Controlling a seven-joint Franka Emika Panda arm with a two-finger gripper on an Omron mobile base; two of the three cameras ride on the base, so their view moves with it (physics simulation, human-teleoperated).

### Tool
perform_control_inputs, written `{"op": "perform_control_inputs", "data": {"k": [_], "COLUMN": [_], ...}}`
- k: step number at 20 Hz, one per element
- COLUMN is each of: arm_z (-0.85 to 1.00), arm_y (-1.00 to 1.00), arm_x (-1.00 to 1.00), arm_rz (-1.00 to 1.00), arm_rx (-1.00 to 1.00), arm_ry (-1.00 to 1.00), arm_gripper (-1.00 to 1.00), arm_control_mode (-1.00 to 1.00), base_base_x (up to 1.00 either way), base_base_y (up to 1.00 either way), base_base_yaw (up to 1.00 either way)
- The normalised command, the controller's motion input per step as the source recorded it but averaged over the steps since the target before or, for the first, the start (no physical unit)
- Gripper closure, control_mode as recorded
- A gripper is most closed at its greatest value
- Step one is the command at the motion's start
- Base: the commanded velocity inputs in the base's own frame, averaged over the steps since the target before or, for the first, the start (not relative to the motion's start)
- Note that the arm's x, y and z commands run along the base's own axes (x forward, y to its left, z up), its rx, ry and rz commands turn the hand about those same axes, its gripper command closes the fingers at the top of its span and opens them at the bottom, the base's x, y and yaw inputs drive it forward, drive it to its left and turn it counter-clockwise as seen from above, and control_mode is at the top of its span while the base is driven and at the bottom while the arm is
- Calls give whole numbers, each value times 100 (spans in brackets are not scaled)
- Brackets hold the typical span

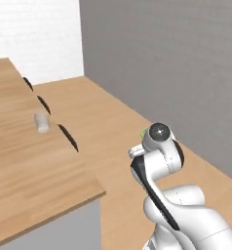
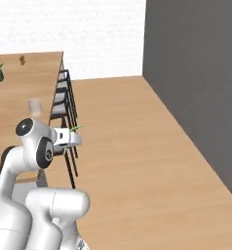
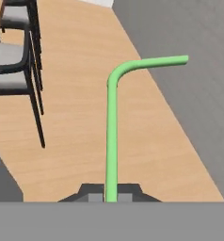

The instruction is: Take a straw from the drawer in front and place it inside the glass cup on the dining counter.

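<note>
So the gripper [image 3: 111,195] is pinching the green straw [image 3: 112,136] over the floor, carry step underway; next it probably has to swing to the glass cup [image 1: 41,122] on the dining counter [image 1: 35,171].

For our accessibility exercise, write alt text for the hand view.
A green straw rises from between the closed fingers and bends sideways at its top. Behind it lie a wood floor, dark chairs with grey seats and a grey wall.
</note>
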Motion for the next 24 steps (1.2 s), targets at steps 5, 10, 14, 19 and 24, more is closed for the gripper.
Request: {"op": "perform_control_inputs", "data": {"k": [5,10,14,19,24], "arm_z": [0,0,0,0,0], "arm_y": [0,0,0,0,0], "arm_x": [0,0,0,0,0], "arm_rz": [0,0,0,0,0], "arm_rx": [0,0,0,0,0], "arm_ry": [0,0,0,0,0], "arm_gripper": [100,100,100,100,100], "arm_control_mode": [100,100,100,100,100], "base_base_x": [91,83,66,50,45], "base_base_y": [-70,-51,-49,-72,-79], "base_base_yaw": [52,63,69,62,57]}}
